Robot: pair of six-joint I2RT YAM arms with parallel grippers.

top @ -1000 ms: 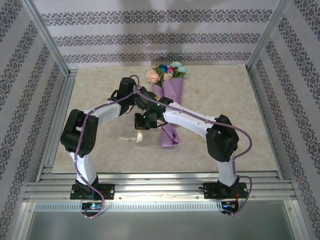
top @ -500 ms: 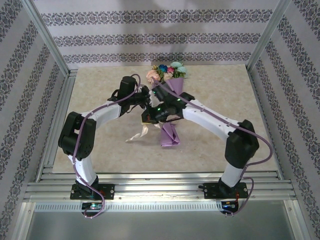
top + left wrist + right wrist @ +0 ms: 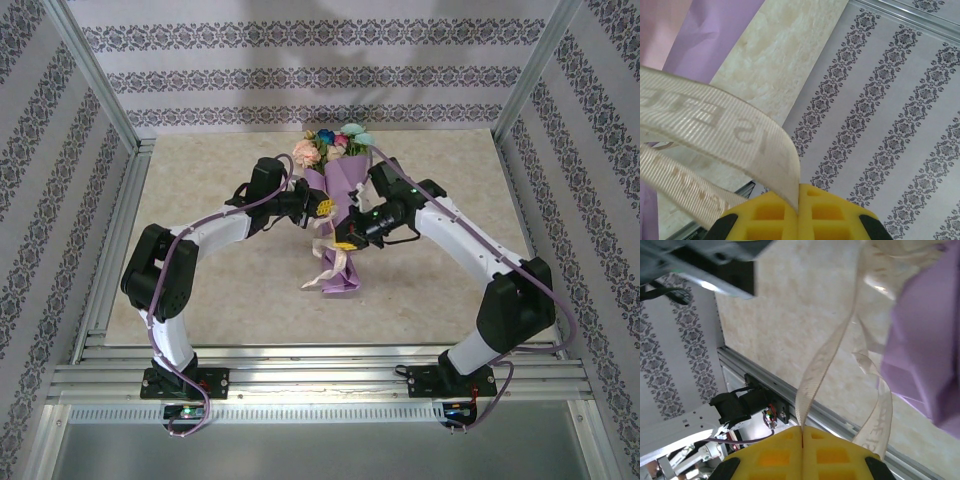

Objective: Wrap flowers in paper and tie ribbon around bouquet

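Table (image 3: 220,290), beige marbled top. Bouquet (image 3: 342,282) lies flat at mid-table, long axis running near to far, folded narrow end nearest the arm bases. Ribbon (image 3: 322,268), cream, hangs in loose loops just left of that narrow end, touching the lilac paper (image 3: 348,183), then rises to both hands. Right hand (image 3: 343,241) sits over the bouquet's middle, reaching in from the right. In the right wrist view its yellow pads (image 3: 775,455) are pressed together with one ribbon (image 3: 826,352) strand pinched in the seam, and a second, lettered strand curls alongside. Left hand (image 3: 318,208) is a little farther back, at the bouquet's left edge, close to the right hand. The left wrist view shows its pads (image 3: 830,215) closed on a lettered ribbon (image 3: 715,120) strand that arcs away to the left. Cannot tell whether the ribbon passes around the bouquet. Flowers (image 3: 335,143), pink, peach, blue and teal, stick out of the wide far end, near the patterned back wall (image 3: 300,70).
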